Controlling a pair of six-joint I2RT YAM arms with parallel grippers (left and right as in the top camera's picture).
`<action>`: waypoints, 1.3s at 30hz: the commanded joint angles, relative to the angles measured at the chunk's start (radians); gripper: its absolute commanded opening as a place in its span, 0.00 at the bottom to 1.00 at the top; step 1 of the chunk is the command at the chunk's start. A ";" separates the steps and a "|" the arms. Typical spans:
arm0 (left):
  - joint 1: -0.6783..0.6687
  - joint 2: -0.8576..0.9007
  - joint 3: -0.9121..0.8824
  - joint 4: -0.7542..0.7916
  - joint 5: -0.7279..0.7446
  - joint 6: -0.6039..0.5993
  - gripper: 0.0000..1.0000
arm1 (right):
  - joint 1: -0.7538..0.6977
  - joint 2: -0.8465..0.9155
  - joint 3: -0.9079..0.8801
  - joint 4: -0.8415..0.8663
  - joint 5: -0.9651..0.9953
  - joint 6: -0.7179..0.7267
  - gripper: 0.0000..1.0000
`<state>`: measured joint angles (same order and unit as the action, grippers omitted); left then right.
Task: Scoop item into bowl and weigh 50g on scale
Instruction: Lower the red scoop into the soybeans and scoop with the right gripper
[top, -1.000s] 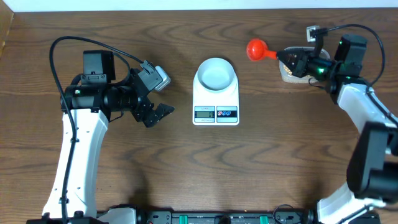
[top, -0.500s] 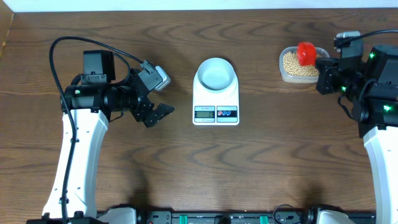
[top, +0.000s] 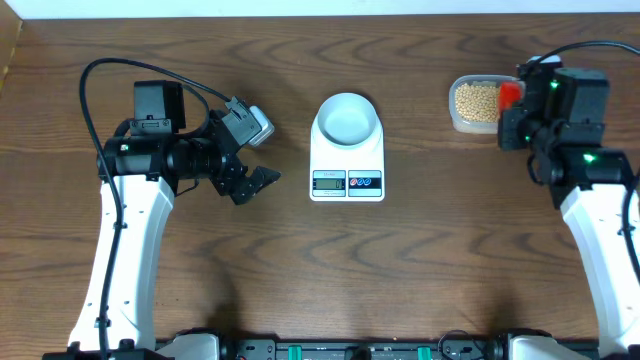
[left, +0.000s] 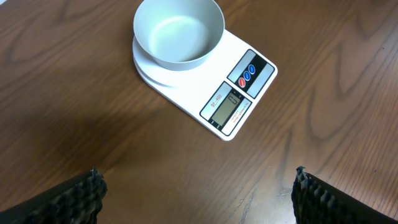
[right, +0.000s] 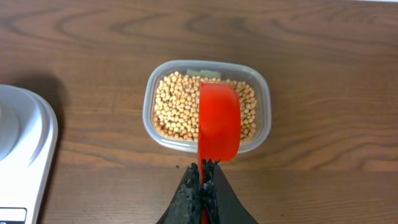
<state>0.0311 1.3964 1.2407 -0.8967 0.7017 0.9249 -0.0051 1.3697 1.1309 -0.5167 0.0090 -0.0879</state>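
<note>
your right end effector (right: 200, 180) clenches the scoop (right: 219, 121) over the beans (right: 174, 115) in the tub (right: 263, 93), your left end effector (left: 199, 186) hangs released near the empty bowl (left: 179, 31) on the scale (left: 239, 102); tilt the scoop in transit and beans may scatter over the worktop (right: 311, 37).

Robotics lab, wooden table (top: 300, 280), cabled arm (top: 125, 250)

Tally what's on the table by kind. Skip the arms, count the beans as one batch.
bowl: 1
scale: 1
container: 1
scoop: 1
beans, one batch: 1
Total: 5
</note>
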 joint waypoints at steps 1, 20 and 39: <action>0.000 -0.011 0.018 -0.003 0.011 0.017 0.98 | 0.014 0.018 0.007 0.003 0.050 0.022 0.01; 0.000 -0.011 0.018 -0.003 0.011 0.017 0.98 | 0.011 0.049 0.008 -0.010 0.064 0.004 0.01; 0.000 -0.011 0.018 -0.003 0.011 0.017 0.98 | 0.011 0.232 0.008 0.122 0.002 -0.012 0.01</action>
<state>0.0311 1.3964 1.2407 -0.8967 0.7017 0.9249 0.0032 1.5806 1.1305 -0.3985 0.0635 -0.0994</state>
